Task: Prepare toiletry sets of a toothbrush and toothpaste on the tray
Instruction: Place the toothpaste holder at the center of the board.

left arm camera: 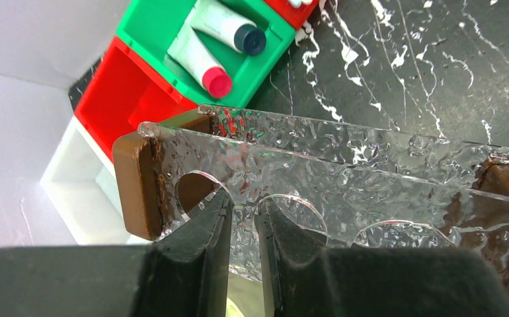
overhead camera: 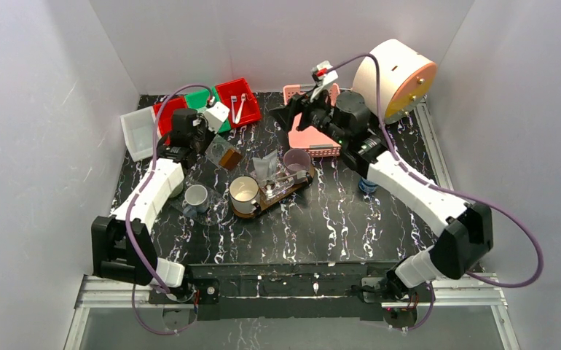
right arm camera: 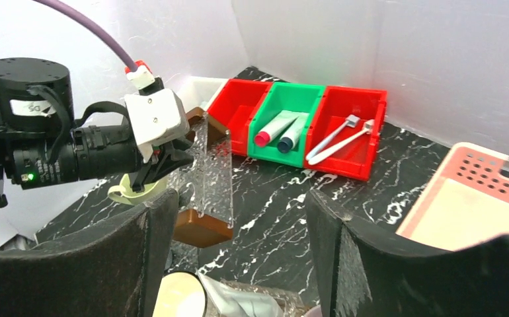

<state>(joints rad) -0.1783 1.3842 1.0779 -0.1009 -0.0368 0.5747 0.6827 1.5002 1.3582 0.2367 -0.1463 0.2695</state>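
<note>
- Left arm [overhead camera: 154, 191] is reaching toward the surface's [overhead camera: 336, 226] far-left corner, jaws pinching a clear panel [left arm camera: 371, 152].
- Right arm [overhead camera: 409, 186] is extending toward the far edge, jaws gaping wide.

Marbled table [overhead camera: 336, 219] holds tray [overhead camera: 267, 208], bins [overhead camera: 237, 98], basket [overhead camera: 310, 135], apparently a mug [overhead camera: 196, 197].

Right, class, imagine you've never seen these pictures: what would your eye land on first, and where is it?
Probably the bumpy clear plastic panel with brown wooden ends, pinched in the left claw at the back-left of the black marbled table. Behind it, the bright green plastic bin holds two white tubes, and the red plastic bin on its right holds two white toothbrushes.
</note>
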